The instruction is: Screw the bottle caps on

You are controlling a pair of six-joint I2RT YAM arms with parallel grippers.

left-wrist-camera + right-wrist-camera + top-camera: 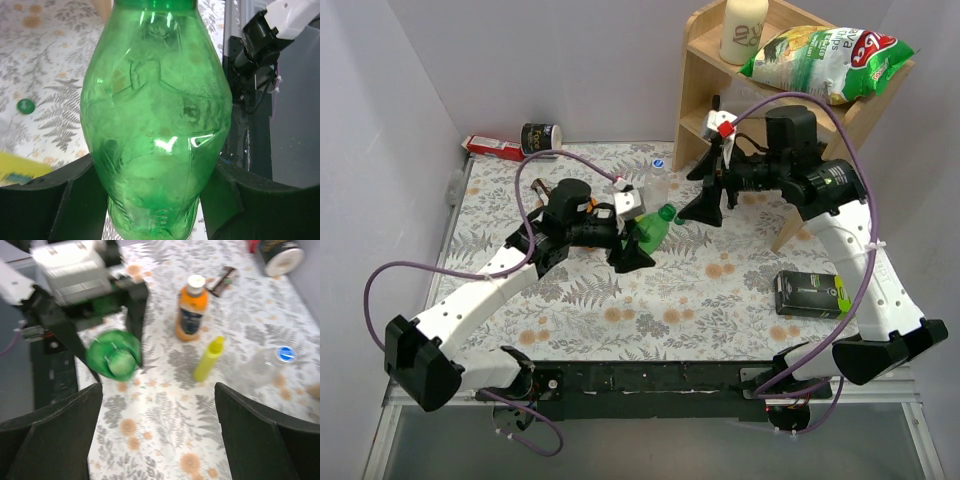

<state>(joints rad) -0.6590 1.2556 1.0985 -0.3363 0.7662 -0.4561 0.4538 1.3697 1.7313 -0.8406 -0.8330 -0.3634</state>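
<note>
My left gripper [638, 240] is shut on the green bottle [655, 228] and holds it off the table, neck pointing right. The bottle fills the left wrist view [155, 115], clamped between both fingers. In the right wrist view the bottle [112, 357] faces me end-on; blur hides whether a cap is on it. A green cap [25, 106] lies on the table. My right gripper [705, 190] is open and empty just right of the bottle's neck [157, 440]. The orange bottle [191, 310] wears a white cap [196, 281]. The clear bottle [658, 185] wears a blue cap [658, 163].
A slim yellow bottle [209, 359] stands between the orange and clear bottles. A wooden shelf [705, 95] at the back right holds a cream jar [743, 30] and a chip bag [830, 50]. A black box [812, 293] lies at the right. A can [542, 138] sits at the back.
</note>
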